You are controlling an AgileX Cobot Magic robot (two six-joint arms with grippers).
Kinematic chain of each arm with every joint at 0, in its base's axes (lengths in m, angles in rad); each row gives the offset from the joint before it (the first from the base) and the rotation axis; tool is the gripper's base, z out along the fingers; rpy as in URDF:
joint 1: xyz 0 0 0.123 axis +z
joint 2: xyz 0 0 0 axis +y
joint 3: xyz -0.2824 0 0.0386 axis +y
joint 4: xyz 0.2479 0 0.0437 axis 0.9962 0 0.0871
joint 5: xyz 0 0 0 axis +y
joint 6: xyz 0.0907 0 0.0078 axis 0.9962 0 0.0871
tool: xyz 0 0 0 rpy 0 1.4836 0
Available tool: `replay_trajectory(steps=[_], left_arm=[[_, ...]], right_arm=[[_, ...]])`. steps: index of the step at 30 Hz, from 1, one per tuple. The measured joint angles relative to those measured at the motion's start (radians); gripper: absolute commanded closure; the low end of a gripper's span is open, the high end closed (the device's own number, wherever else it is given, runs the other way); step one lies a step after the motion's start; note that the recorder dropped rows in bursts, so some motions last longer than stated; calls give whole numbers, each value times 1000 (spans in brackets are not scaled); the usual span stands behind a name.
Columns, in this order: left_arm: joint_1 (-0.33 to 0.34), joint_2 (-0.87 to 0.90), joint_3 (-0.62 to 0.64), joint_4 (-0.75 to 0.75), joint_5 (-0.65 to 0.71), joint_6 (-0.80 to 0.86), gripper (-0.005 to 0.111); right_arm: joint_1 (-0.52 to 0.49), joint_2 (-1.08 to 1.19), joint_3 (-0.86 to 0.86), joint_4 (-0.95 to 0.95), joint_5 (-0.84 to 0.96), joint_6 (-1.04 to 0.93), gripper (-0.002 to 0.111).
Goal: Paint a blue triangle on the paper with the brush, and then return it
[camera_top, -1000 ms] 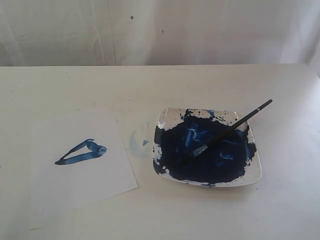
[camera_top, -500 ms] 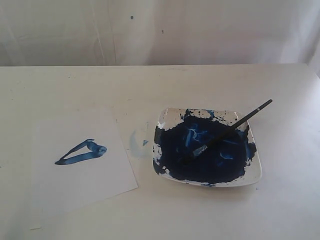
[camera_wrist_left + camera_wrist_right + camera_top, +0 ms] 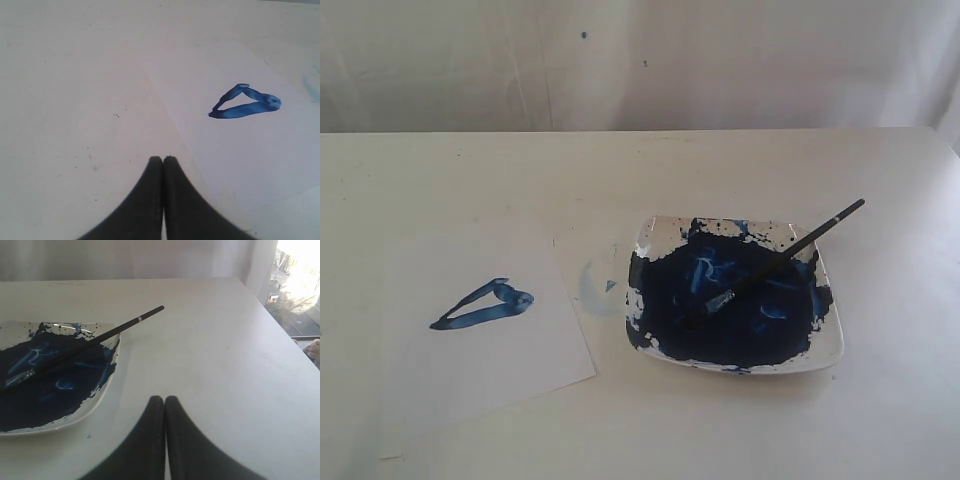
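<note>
A blue triangle (image 3: 483,305) of smeared strokes lies on the white paper (image 3: 480,370) at the left of the table; the same blue triangle (image 3: 245,101) and paper (image 3: 260,155) show in the left wrist view. The black-handled brush (image 3: 785,250) rests across the white square plate (image 3: 830,345) of dark blue paint, bristles in the paint, handle end over the far right rim. In the right wrist view the brush (image 3: 95,342) lies on the plate (image 3: 102,392). My left gripper (image 3: 163,160) is shut, empty, beside the paper. My right gripper (image 3: 164,400) is shut, empty, near the plate. Neither gripper appears in the exterior view.
A pale blue round smudge (image 3: 598,285) marks the table between paper and plate. The table's right edge (image 3: 280,325) runs well away from the plate, with a window beyond it. A white curtain (image 3: 640,60) hangs behind the table.
</note>
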Motion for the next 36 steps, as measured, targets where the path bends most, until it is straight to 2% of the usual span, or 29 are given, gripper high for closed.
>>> replay_trajectory(steps=[5, 18, 24, 30, 33, 36], left_arm=[[0, 0, 0, 6, -2, 0, 107], [2, 0, 0, 169, -2, 4, 107], [55, 0, 0, 163, -2, -2, 107], [53, 0, 0, 161, -2, -2, 107], [24, 0, 0, 161, -2, -2, 107], [21, 0, 0, 161, -2, -2, 107]], right_arm=[[0, 0, 0, 0, 0, 0, 108], [0, 0, 0, 0, 0, 0, 108], [0, 0, 0, 0, 0, 0, 108], [0, 0, 0, 0, 0, 0, 108], [0, 0, 0, 0, 0, 0, 108], [0, 0, 0, 0, 0, 0, 108]])
